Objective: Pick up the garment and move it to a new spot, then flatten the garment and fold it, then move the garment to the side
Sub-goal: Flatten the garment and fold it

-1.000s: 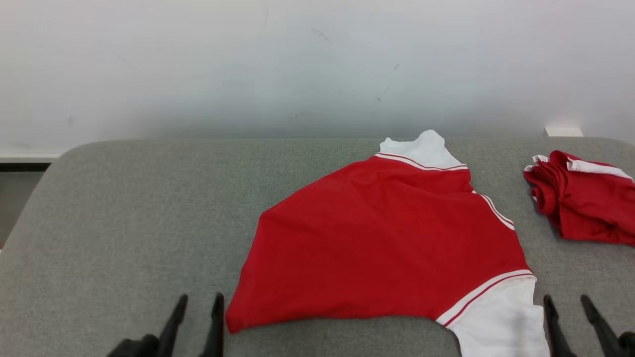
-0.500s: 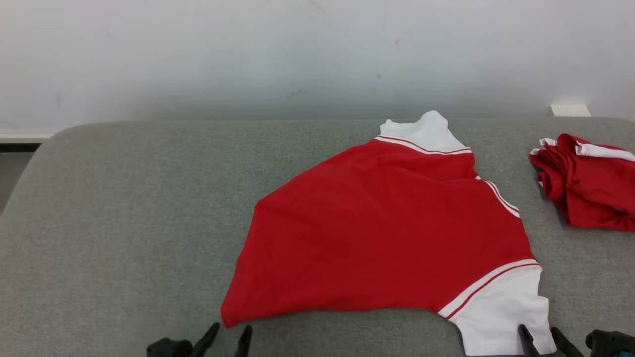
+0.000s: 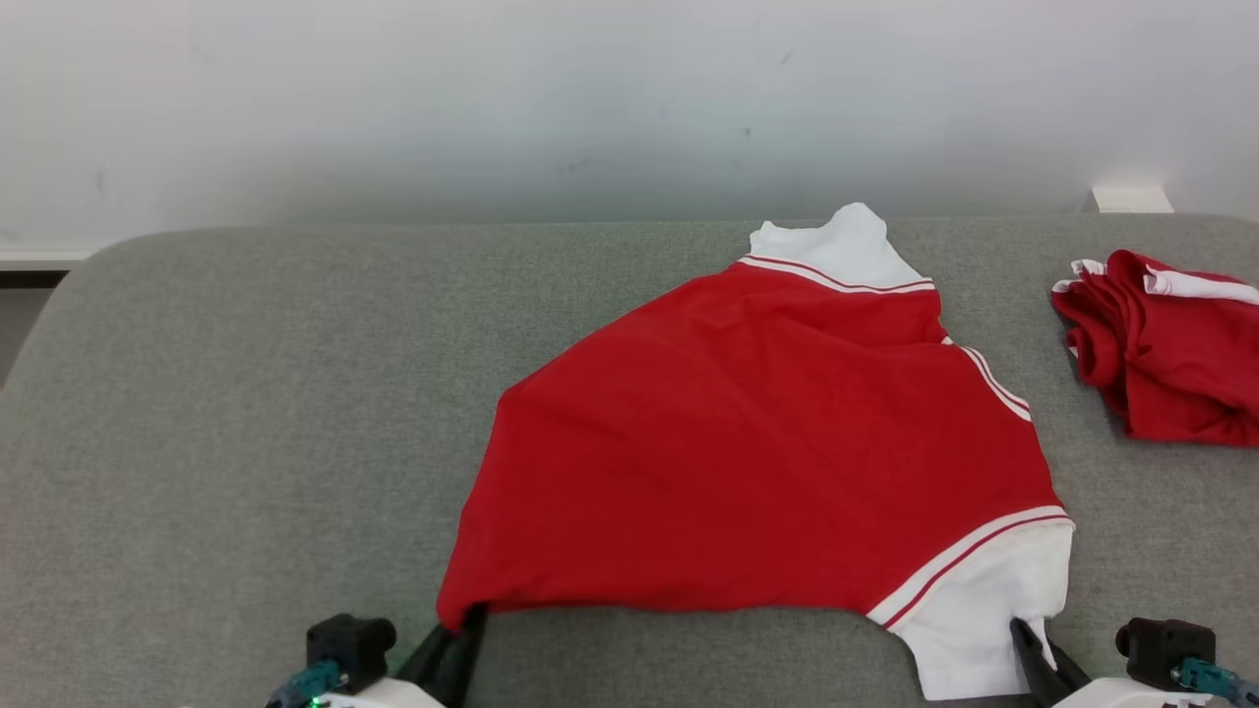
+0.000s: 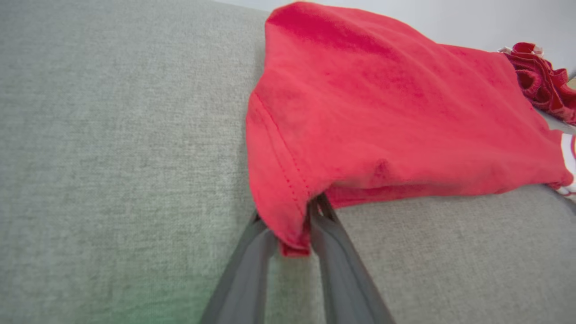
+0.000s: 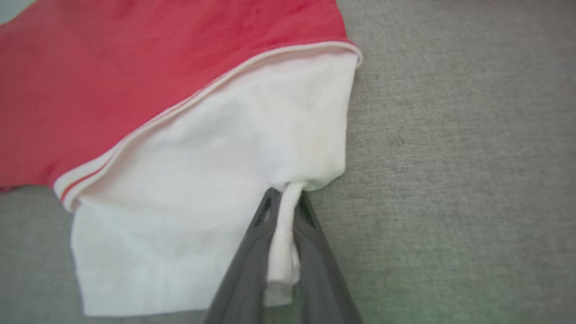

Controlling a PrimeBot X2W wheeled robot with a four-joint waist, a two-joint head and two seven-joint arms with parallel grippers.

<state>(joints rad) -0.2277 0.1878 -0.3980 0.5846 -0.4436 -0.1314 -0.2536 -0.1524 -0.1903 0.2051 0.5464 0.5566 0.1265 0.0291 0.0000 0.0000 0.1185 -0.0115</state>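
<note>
Seen from the head camera, the grey fabric-covered table (image 3: 246, 413) stretches wide in front of the robot, with a pale wall (image 3: 492, 98) behind it. The garment (image 3: 757, 442), a red shirt with white sleeves trimmed in thin stripes, lies spread out right of centre on the table. Its far sleeve (image 3: 836, 256) points toward the wall and its near sleeve (image 3: 984, 610) sits at the near right corner. Well apart from it, farther right on the table, I see a crumpled bundle (image 3: 1170, 364) of red-and-white cloth. At the lower left of the head view, the left gripper (image 3: 460, 629) has its jaws pinched narrow on the garment's near left corner. In the left wrist view the red hem is clamped between the two dark fingers (image 4: 243, 279), and the cloth just beyond them is raised off the table with shadow beneath it. At the lower right, the right gripper (image 3: 1031, 644) is closed on the edge of the near sleeve. The right wrist view shows a thin fold of white cloth squeezed between its fingers, while the rest of that sleeve lies flat on the grey surface.
</note>
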